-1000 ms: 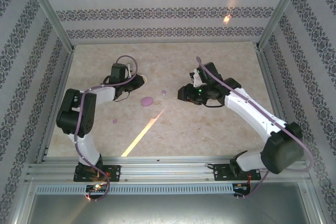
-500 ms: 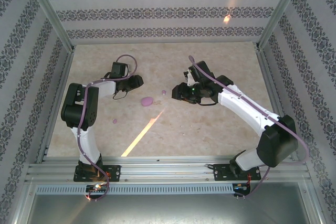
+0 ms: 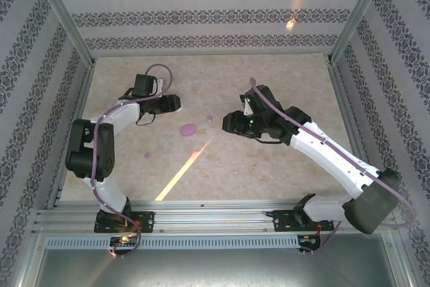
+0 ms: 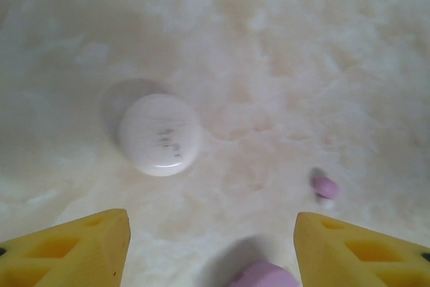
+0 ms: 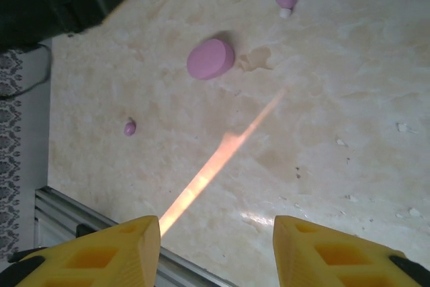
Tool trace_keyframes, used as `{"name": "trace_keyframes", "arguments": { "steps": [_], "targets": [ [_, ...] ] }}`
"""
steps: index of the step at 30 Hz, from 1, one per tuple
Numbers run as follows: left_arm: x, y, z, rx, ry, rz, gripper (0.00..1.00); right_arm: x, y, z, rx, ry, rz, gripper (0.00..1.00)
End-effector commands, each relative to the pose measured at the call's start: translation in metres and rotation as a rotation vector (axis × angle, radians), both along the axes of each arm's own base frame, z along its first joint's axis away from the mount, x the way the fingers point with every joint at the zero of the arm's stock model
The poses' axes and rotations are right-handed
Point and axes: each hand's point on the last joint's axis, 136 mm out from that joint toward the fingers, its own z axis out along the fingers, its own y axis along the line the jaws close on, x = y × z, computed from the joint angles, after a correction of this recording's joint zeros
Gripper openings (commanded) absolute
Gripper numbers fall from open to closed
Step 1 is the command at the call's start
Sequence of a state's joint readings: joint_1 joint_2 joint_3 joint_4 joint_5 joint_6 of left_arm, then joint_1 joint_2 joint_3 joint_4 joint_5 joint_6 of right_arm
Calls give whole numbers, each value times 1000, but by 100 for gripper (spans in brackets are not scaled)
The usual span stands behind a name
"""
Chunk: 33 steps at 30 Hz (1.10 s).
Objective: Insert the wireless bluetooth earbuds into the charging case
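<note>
Roughly left-right lies the charging case [image 3: 188,129].

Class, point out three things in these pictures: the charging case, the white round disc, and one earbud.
charging case [image 5: 210,58], right wrist view, middle of its top face.
white round disc [image 4: 160,134], left wrist view, middle of its face.
earbud [image 4: 325,187], left wrist view, its purple body.
</note>
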<state>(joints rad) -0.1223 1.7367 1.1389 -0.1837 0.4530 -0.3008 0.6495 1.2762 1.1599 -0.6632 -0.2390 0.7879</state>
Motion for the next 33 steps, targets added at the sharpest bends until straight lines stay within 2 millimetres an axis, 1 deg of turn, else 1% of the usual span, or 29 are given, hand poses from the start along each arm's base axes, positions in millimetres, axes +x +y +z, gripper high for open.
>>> {"name": "trace_keyframes", "arguments": {
  "steps": [1,3,5,7,9,12,16,18,20,22,24,27,29,33],
  "targets": [
    [-21,-20,29,-51,-78,-206,64,-7,-15,-19,-63,39,-60,48],
    [-30,-27,39,-64,-142,-279,63,-8,-15,-23,-75,47,-60,48],
    [-36,-30,42,-52,-230,-329,62,-7,-15,-26,-90,50,-51,48],
    [-46,-35,40,-46,-277,-396,63,-5,-14,-29,-109,55,-36,48],
    [-59,-41,35,-45,-282,-483,65,-3,-12,-34,-131,57,-11,49],
    [-81,-49,20,27,-250,-622,67,10,-9,-49,-162,64,9,49],
    [-105,-52,-7,112,-135,-748,70,41,2,-63,-181,17,29,49],
    [-115,-52,-19,139,-88,-790,70,57,6,-62,-171,-23,-3,49],
    [-126,-52,-28,177,-68,-843,71,67,13,-56,-117,-35,-24,50],
    [-125,-48,-38,237,-70,-853,72,70,17,-49,-85,-52,-31,51],
    [-121,-47,-46,257,-66,-861,73,69,17,-42,-71,-56,-27,51],
    [-115,-47,-55,277,-37,-874,74,58,10,-39,-89,-47,-7,52],
    [-112,-48,-60,283,-41,-885,75,49,2,-44,-110,-24,4,53],
    [-105,-53,-67,285,-61,-896,74,33,-15,-60,-129,18,-7,53]
  ]
}}
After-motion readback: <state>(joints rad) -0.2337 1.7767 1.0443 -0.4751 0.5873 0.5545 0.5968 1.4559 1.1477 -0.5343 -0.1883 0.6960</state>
